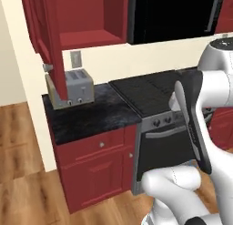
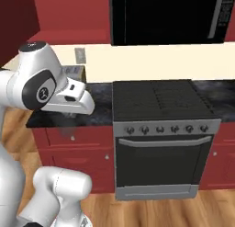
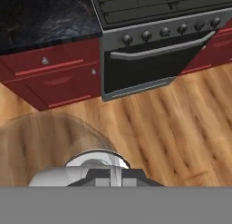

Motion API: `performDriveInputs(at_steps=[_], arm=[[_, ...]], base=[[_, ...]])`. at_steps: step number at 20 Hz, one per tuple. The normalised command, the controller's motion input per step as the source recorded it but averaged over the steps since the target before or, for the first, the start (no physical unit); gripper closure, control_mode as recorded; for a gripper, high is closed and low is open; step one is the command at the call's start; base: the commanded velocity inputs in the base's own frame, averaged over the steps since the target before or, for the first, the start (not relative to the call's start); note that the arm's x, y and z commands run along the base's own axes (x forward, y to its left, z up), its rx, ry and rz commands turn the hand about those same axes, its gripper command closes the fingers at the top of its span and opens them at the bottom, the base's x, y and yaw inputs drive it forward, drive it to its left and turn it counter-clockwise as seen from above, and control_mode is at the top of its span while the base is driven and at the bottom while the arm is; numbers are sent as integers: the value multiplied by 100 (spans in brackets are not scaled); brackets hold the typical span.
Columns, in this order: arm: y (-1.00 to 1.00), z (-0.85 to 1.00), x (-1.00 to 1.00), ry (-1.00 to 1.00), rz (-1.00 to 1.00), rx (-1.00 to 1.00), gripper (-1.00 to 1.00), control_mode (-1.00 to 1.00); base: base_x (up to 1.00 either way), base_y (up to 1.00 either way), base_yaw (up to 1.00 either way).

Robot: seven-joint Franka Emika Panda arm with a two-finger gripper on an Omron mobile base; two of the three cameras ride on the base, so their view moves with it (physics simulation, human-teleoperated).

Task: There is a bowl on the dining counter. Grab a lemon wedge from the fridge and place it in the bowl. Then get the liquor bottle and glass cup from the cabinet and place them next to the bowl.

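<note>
Clear glass cup (image 3: 59, 146) sits clamped in my closed gripper (image 3: 108, 175), carried above the wood floor (image 3: 181, 128) facing the stove (image 2: 160, 129). Cabinet (image 1: 77, 19) stands open. Remaining, I judge: delivery beside the bowl.

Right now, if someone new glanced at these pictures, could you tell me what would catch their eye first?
Probably the dark stove with its row of knobs, set between red base cabinets under a black marbled counter. Next, the open red wall cabinet above a silver toaster at the counter's left end. In the hand view, the shut end effector holds a clear glass cup over the wood floor.
</note>
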Motion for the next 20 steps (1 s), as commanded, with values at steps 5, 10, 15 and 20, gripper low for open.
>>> performDriveInputs(at_steps=[5, 10, 15, 20], arm=[[0, 0, 0, 0, 0, 0, 100, 100], [0, 0, 0, 0, 0, 0, 100, 100], [0, 0, 0, 0, 0, 0, 100, 100], [0, 0, 0, 0, 0, 0, 100, 100]], base=[[-15, -55, -73], [0, -44, -86], [0, -45, -86], [0, -48, -85]])
